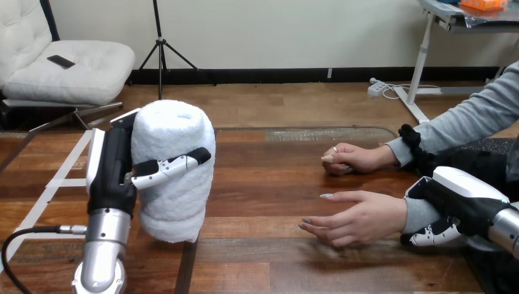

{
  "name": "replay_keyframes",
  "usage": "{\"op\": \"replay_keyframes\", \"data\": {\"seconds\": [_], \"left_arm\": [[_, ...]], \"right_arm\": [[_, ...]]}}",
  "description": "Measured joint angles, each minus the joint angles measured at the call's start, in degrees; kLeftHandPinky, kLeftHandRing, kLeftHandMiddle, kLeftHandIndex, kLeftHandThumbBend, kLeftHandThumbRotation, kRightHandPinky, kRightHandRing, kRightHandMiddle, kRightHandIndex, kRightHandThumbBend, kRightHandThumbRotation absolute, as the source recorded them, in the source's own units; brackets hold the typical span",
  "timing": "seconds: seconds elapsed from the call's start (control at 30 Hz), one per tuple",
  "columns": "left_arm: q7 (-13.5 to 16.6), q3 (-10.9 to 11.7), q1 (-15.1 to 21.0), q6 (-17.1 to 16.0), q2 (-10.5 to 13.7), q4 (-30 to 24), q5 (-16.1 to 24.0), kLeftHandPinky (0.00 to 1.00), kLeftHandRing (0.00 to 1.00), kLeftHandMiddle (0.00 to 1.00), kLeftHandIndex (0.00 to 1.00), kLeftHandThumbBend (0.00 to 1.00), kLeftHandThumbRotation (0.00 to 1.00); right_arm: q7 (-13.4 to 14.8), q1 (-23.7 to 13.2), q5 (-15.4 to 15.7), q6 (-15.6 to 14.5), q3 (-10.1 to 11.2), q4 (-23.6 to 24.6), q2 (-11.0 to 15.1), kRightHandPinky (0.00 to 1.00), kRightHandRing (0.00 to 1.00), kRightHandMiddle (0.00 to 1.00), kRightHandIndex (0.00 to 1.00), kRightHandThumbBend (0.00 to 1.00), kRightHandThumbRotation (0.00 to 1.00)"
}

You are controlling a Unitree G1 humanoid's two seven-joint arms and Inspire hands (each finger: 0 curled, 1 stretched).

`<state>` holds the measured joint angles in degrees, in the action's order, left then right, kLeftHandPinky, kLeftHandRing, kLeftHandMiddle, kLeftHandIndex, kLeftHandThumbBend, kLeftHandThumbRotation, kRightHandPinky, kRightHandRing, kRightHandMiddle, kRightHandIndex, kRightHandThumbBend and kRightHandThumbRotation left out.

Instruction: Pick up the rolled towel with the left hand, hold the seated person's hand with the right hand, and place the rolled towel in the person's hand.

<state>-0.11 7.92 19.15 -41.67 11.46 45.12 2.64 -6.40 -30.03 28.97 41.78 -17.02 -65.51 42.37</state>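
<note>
**Brown wooden tabletop (269, 184), towel up at its left**

At the near right, the right hand (459, 205) has its fingers (428, 236) clasped round the person's grey-sleeved wrist (417, 214), and the person's open hand (358, 217) hovers low. The left hand (113, 168) grasps the thick white rolled terry towel (174, 184) upright above the tabletop, thumb across its front. The person's farther hand (352, 158) rests on the wood.
</note>
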Motion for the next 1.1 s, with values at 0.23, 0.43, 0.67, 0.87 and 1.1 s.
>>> {"op": "replay_keyframes", "data": {"seconds": [0.23,0.43,0.67,0.87,1.1], "left_arm": [[-0.27,-0.01,2.56,-0.23,0.05,4.81,0.0,0.32,0.36,0.39,0.39,0.7,0.0],[-0.28,-0.02,4.43,-0.23,0.05,8.53,0.02,0.32,0.36,0.39,0.39,0.69,0.0],[-0.3,-0.02,6.32,-0.23,0.04,12.32,0.01,0.33,0.36,0.39,0.39,0.7,0.0],[-0.31,-0.02,7.84,-0.23,0.02,15.29,0.0,0.33,0.36,0.38,0.39,0.72,0.0],[-0.28,-0.01,9.14,-0.23,-0.11,17.43,-0.03,0.33,0.37,0.39,0.39,0.72,0.0]], "right_arm": [[-0.11,-0.01,-0.03,0.01,0.02,0.0,-0.01,0.16,0.2,0.26,0.28,0.44,0.13],[-0.12,-0.07,-0.03,0.01,0.02,0.0,-0.02,0.16,0.2,0.26,0.28,0.45,0.14],[-0.16,-0.25,-0.1,0.01,0.08,0.0,-0.07,0.16,0.19,0.25,0.27,0.45,0.12],[-0.47,-0.42,-1.05,0.01,0.12,0.0,-0.21,0.15,0.19,0.24,0.27,0.45,0.12],[-0.49,-0.92,-1.71,0.01,0.17,0.0,-0.43,0.15,0.18,0.24,0.27,0.45,0.13]]}}
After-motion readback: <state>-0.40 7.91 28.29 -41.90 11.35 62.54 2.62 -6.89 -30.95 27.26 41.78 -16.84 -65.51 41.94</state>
